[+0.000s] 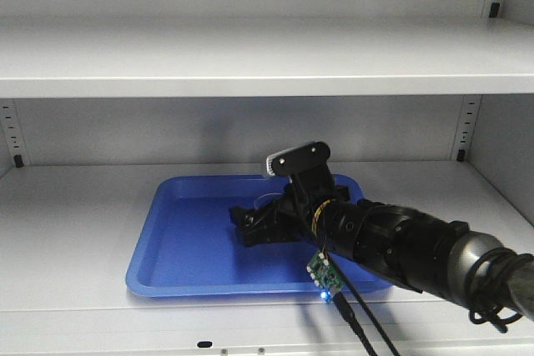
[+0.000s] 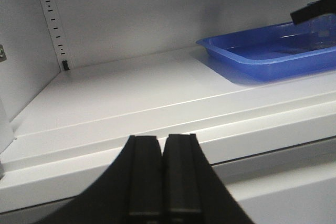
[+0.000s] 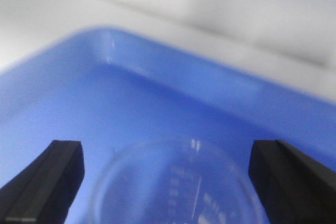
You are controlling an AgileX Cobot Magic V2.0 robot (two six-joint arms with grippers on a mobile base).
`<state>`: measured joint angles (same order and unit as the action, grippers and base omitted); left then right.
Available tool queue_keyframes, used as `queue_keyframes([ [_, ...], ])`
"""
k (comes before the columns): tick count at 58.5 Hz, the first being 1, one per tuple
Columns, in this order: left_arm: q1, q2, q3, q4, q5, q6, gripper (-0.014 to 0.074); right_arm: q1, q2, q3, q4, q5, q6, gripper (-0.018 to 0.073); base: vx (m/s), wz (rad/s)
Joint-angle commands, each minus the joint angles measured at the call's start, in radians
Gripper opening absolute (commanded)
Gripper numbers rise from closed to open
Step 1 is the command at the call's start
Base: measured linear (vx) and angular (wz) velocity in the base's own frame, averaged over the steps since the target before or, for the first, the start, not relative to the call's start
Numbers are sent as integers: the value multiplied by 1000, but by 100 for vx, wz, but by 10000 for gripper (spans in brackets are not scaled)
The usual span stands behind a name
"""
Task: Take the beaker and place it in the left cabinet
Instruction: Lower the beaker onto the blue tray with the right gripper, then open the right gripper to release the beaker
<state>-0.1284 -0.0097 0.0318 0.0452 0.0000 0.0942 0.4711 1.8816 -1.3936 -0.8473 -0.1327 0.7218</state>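
Note:
The beaker point(image 3: 178, 187), clear glass with faint white printed marks, stands in a blue tray point(image 1: 183, 256) on a shelf point(image 1: 75, 231) of the left cabinet. My right gripper point(image 3: 168, 174) is open, with one black finger on each side of the beaker and a gap between each finger and the glass. In the front view the right gripper point(image 1: 252, 227) reaches into the tray from the right and largely hides the beaker. The left wrist view shows the beaker point(image 2: 320, 31) far right under a black finger. My left gripper point(image 2: 163, 140) is shut and empty, low in front of the shelf edge.
A second white shelf point(image 1: 250, 60) runs overhead. Peg-hole strips point(image 2: 52, 19) line the back wall corners. A small circuit board point(image 1: 325, 277) and cables hang from the right arm over the tray's front rim. The cabinet's left side wall point(image 2: 21, 66) is close to the left gripper.

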Motion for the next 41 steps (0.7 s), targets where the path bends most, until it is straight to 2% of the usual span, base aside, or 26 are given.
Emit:
queue_keyframes([
  [1,-1,-19,16,-3,-75,-3,1,-3,-88,-35,7,-61,1,701,0,0],
  [18,-1,-19,16,-3,-75,-3,1,-1,-198,-11,1,-58,3,566,0,0],
  [41,-1,-19,16,-3,-75,-3,1,-1,-548,355,-21,-58,2,324,0,0],
])
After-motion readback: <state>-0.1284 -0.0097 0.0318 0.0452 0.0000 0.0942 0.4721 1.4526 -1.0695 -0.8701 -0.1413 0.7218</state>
